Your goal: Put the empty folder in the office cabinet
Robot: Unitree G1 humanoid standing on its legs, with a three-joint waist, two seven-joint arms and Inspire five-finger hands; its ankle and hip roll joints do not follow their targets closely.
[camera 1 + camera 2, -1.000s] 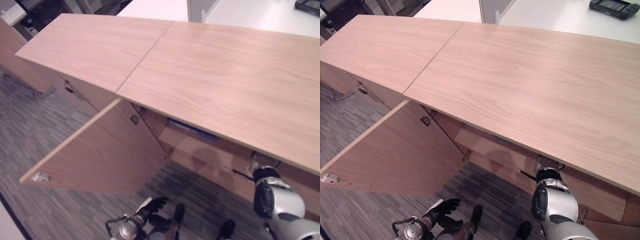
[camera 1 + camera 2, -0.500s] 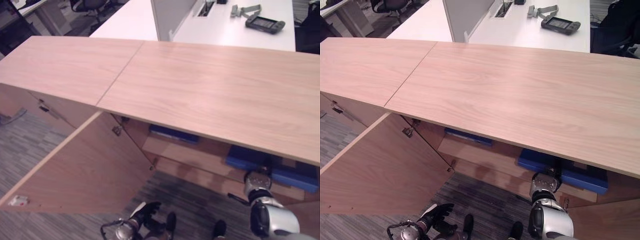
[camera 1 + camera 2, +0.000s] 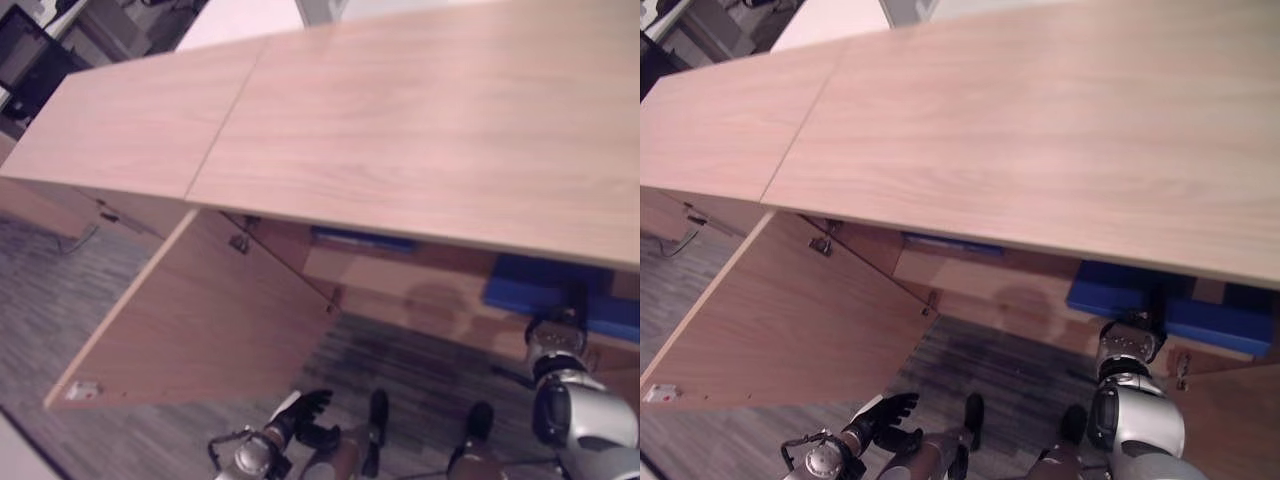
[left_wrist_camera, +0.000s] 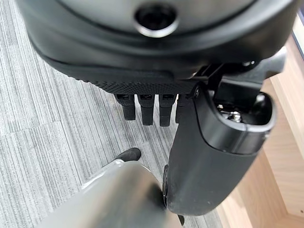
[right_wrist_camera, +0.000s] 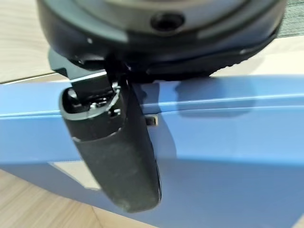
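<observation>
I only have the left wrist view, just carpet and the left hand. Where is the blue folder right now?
Observer: The blue folder lies on a shelf inside the cabinet, just under its top.
Operator: Is the right hand on it?
Observer: Yes, the right hand reaches into the cabinet and grips the blue folder.
Operator: And the door?
Observer: The cabinet door stands wide open, to the left of the folder.
</observation>
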